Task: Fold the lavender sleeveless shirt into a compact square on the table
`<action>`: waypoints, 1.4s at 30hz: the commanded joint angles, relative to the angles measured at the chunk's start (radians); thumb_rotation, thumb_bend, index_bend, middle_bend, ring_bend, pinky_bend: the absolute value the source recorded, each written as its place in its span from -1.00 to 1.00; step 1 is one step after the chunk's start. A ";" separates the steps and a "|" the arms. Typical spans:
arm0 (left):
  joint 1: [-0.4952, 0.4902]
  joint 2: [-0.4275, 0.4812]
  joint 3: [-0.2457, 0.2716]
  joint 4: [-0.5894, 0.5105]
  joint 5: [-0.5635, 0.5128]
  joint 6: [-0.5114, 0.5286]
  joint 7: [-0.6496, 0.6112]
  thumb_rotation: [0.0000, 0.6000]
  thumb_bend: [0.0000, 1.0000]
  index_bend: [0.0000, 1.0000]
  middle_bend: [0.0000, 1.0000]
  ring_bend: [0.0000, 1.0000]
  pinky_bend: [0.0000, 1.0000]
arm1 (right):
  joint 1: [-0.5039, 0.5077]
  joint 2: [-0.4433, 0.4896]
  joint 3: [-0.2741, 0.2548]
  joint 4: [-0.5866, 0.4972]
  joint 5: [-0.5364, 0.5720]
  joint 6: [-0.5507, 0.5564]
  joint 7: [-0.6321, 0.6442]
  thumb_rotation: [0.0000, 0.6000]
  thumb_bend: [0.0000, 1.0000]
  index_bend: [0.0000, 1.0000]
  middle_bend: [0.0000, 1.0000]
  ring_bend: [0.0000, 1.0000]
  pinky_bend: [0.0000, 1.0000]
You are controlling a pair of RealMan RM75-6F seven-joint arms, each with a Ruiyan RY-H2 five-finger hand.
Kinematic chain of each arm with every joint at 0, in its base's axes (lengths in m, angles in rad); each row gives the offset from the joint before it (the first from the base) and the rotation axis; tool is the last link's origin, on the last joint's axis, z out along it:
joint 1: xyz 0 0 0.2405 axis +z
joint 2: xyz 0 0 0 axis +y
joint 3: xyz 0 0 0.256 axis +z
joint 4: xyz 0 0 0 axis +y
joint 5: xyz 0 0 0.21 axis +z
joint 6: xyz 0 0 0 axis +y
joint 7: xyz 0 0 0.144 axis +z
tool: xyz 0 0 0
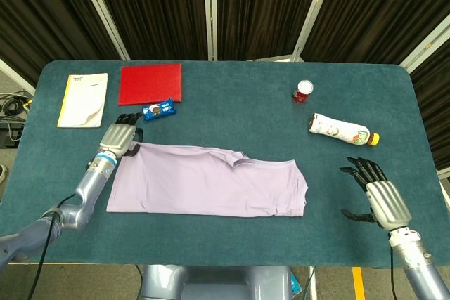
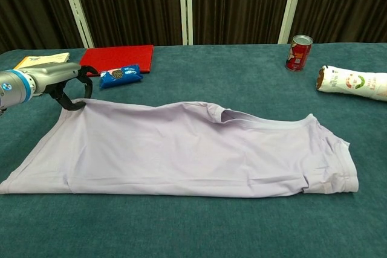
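Smoothing the far left corner before the fold.
My left hand (image 2: 57, 83) is pinching the lavender shirt (image 2: 187, 149); my right hand (image 1: 376, 198) is hovering spread, empty; next calls for folding across.

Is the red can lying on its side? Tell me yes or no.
No, the red can stands upright on the table, beside the bottle that does lie on its side.
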 commanded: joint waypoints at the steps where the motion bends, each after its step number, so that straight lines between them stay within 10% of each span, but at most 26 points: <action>1: -0.011 -0.010 -0.006 0.025 -0.029 -0.023 0.031 1.00 0.00 0.19 -1.00 -1.00 -1.00 | 0.001 0.000 0.000 0.001 0.001 -0.002 0.000 1.00 -0.98 -0.54 -0.85 -1.00 -1.00; 5: -0.024 -0.020 -0.004 0.048 -0.069 -0.064 0.079 1.00 -0.39 -0.73 -1.00 -1.00 -1.00 | 0.001 -0.001 0.000 0.002 0.001 -0.003 0.000 1.00 -0.98 -0.54 -0.85 -1.00 -1.00; 8: -0.025 -0.022 -0.009 0.042 -0.080 -0.060 0.089 1.00 -0.55 -1.00 -1.00 -1.00 -1.00 | 0.000 0.000 0.000 0.002 0.002 -0.001 0.001 1.00 -0.98 -0.54 -0.85 -1.00 -1.00; 19: 0.063 0.130 0.046 -0.165 0.144 0.125 -0.089 1.00 -0.55 -0.99 -1.00 -1.00 -1.00 | -0.002 0.004 -0.003 -0.004 -0.007 0.005 0.004 1.00 -0.98 -0.54 -0.85 -1.00 -1.00; 23: 0.104 0.209 0.103 -0.242 0.228 0.174 -0.122 1.00 -0.55 -0.65 -1.00 -1.00 -1.00 | -0.003 0.003 -0.005 -0.009 -0.013 0.009 -0.002 1.00 -0.98 -0.54 -0.84 -1.00 -1.00; 27: 0.121 0.235 0.129 -0.255 0.253 0.183 -0.124 1.00 -0.55 -0.31 -1.00 -1.00 -1.00 | -0.003 0.003 -0.007 -0.012 -0.018 0.010 -0.006 1.00 -0.98 -0.53 -0.84 -1.00 -1.00; 42: 0.230 0.235 0.296 -0.122 0.464 0.334 -0.228 1.00 -0.55 -0.16 -1.00 -1.00 -1.00 | -0.006 -0.003 -0.009 -0.017 -0.016 0.013 -0.026 1.00 -0.98 -0.53 -0.84 -1.00 -1.00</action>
